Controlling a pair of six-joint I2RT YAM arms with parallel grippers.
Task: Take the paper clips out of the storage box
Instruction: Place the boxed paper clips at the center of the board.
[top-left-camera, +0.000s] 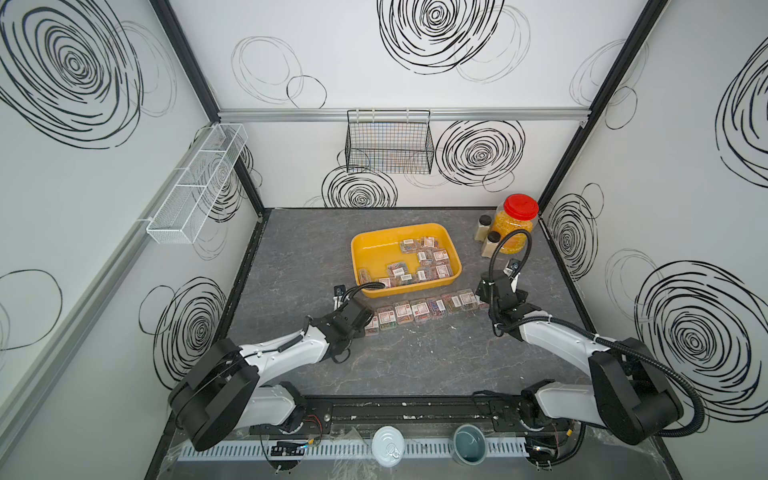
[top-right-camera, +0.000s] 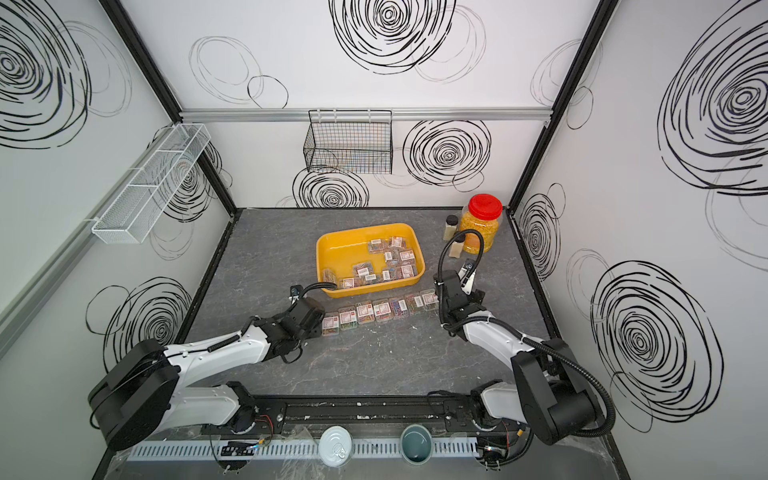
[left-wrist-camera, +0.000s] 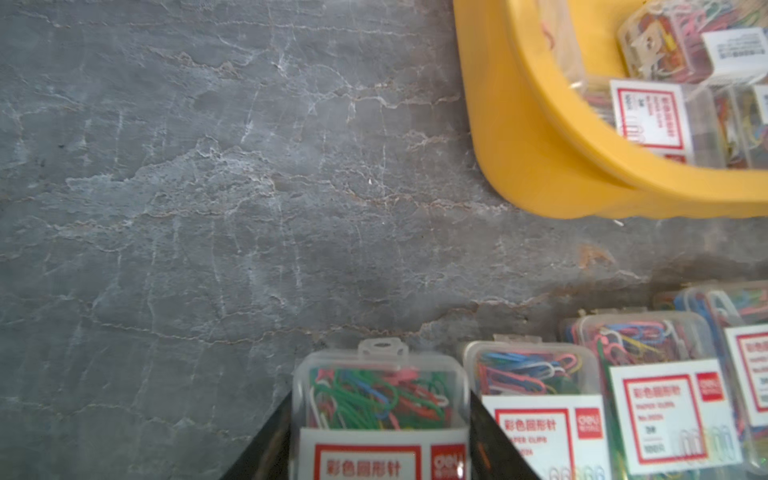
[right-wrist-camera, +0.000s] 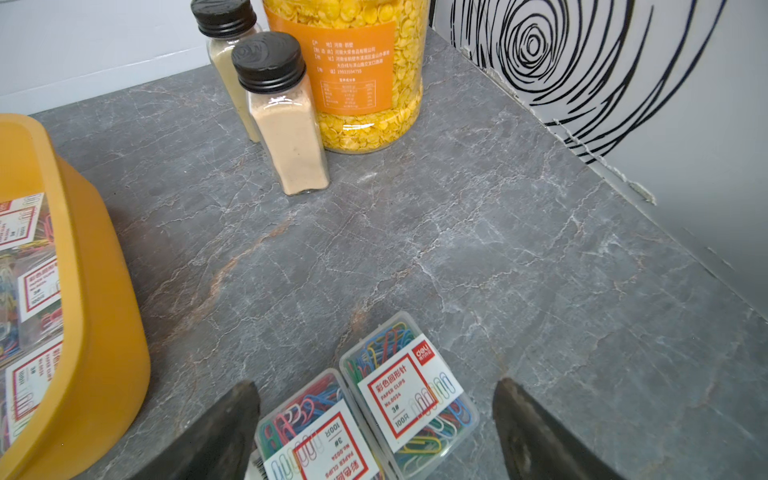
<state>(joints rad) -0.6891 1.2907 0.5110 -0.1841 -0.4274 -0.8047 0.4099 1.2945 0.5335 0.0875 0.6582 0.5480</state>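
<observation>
Clamping a clip case (left-wrist-camera: 380, 399), label cut off, left jaws near the tray (left-wrist-camera: 540, 166); right jaws apart over "PAPER CLIPS" labels (right-wrist-camera: 409, 395)

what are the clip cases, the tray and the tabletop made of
The clip cases look like clear, glossy hard plastic: the coloured clips show through. The tray looks like smooth moulded yellow plastic, with rounded corners and soft sheen. The tabletop looks like grey veined stone, maybe a printed laminate; matte.
</observation>
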